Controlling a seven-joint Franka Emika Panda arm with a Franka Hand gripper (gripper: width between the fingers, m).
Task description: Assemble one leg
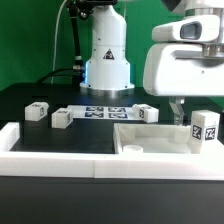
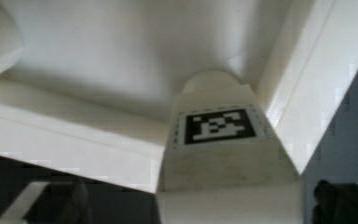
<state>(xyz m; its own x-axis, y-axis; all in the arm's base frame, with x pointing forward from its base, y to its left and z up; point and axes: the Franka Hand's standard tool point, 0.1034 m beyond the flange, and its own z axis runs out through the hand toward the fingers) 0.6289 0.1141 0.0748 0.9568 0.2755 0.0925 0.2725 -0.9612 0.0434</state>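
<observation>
My gripper (image 1: 192, 116) is at the exterior view's right, over the large flat white panel (image 1: 150, 136). It is open, and a white leg (image 1: 205, 127) stands upright at the panel's right end. In the wrist view the leg (image 2: 220, 150) runs up between my dark fingers (image 2: 345, 198), its square tag facing the camera, with the panel (image 2: 140, 60) behind it. I cannot tell whether the leg's far end touches the panel. Three more legs lie on the black table: two at the left (image 1: 37, 111) (image 1: 61, 119) and one near the middle (image 1: 146, 112).
The marker board (image 1: 105, 112) lies in front of the arm's white base (image 1: 107, 60). A raised white wall (image 1: 60, 152) borders the table's front and left side.
</observation>
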